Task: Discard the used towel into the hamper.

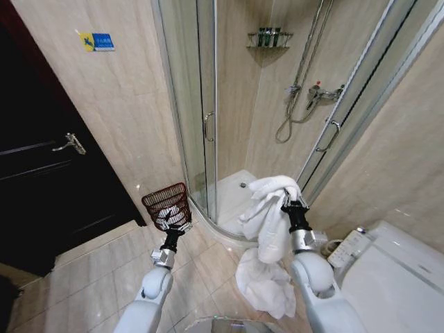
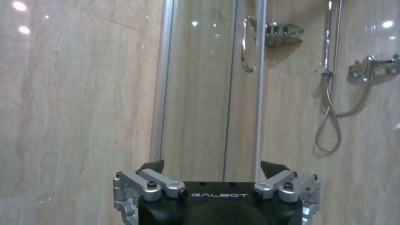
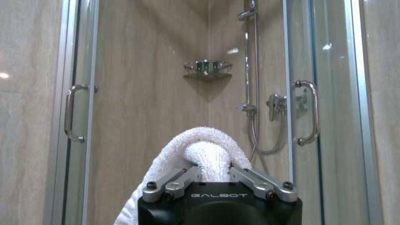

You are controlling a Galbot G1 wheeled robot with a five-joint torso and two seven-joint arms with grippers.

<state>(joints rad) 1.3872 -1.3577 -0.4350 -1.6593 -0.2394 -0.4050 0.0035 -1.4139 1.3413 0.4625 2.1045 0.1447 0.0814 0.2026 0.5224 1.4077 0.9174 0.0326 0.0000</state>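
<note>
Gripping the white towel point(image 1: 267, 211), my right tool point(image 1: 290, 203) holds it up before the glass shower stall point(image 1: 208, 104), its tail trailing to the tiled floor point(image 1: 90, 277). My left tool point(image 1: 177, 225) hangs wide, bare, just over the hamper point(image 1: 167, 205), which stands by the beige wall, near the dark door point(image 1: 41, 173).

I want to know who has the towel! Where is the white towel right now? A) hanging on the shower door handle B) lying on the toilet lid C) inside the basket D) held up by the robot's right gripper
D: the right gripper is shut on the white towel, which hangs down in front of the shower, while the basket sits apart by the left gripper.
</note>
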